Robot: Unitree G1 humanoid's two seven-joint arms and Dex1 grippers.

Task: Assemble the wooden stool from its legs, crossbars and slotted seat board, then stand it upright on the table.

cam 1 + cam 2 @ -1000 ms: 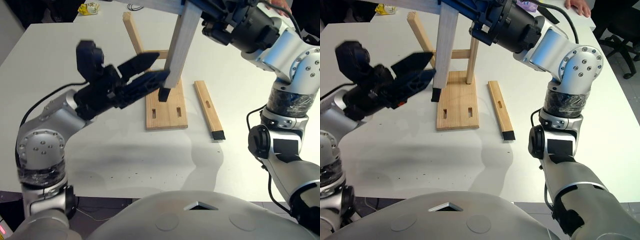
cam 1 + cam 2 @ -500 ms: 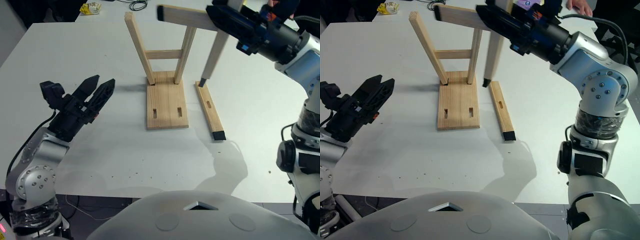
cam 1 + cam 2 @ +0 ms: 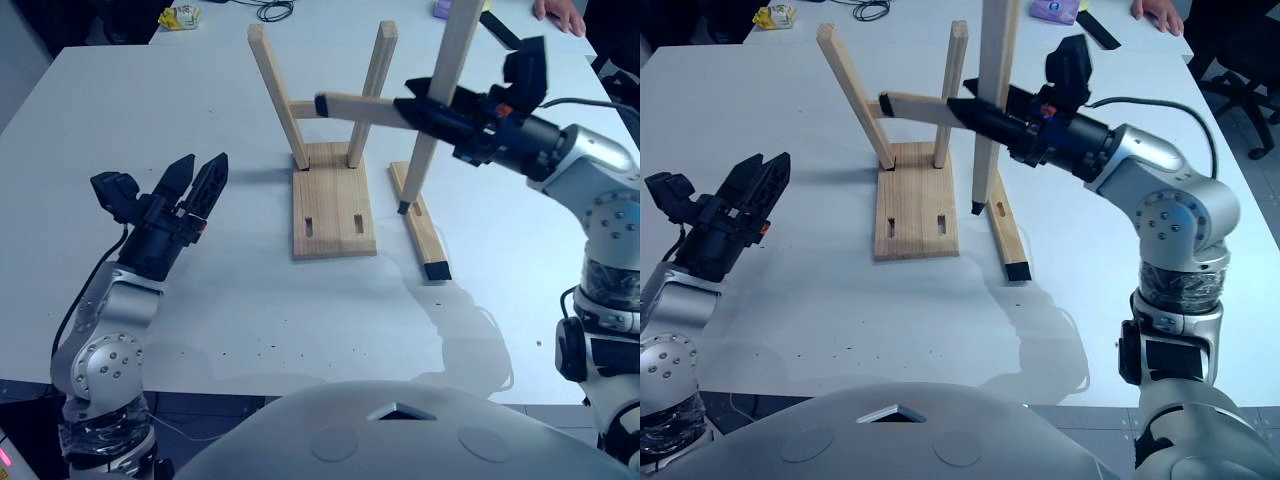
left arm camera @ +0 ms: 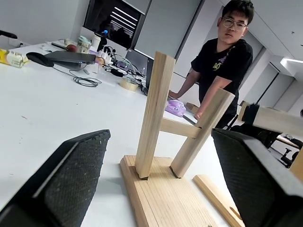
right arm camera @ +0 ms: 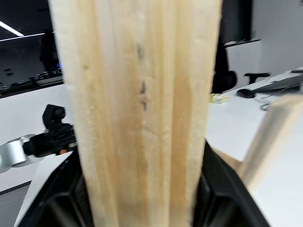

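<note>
Seat board [image 3: 333,212] lies flat mid-worktop [image 3: 220,310], a bit toward the far edge. Two legs [image 3: 278,95] stand in the slots at its far end, tilted, and we see them joined by a crossbar [image 4: 179,128]. The two near slots are bare. A loose leg [image 3: 420,222] lies flat just beside the board on the side toward the worktop's right edge, dark foot pointing at the near edge. The right gripper [image 3: 412,108] is up over that spot, fingers closed on the held piece [image 3: 438,120], an upright leg with a bar [image 3: 358,104] sticking out sideways toward the standing legs. The bar's dark tip sits in front of the standing pair. The upright leg's foot is right over the loose leg's far half, and we cannot tell if they touch. In the right wrist view the wood sits between the dark fingers [image 5: 71,189]. The left gripper [image 3: 196,178] hovers over the left part of the worktop, well apart from the board, fingers [image 4: 71,175] spread wide and holding nothing. A yellow packet [image 3: 182,15] is at the far left corner.
</note>
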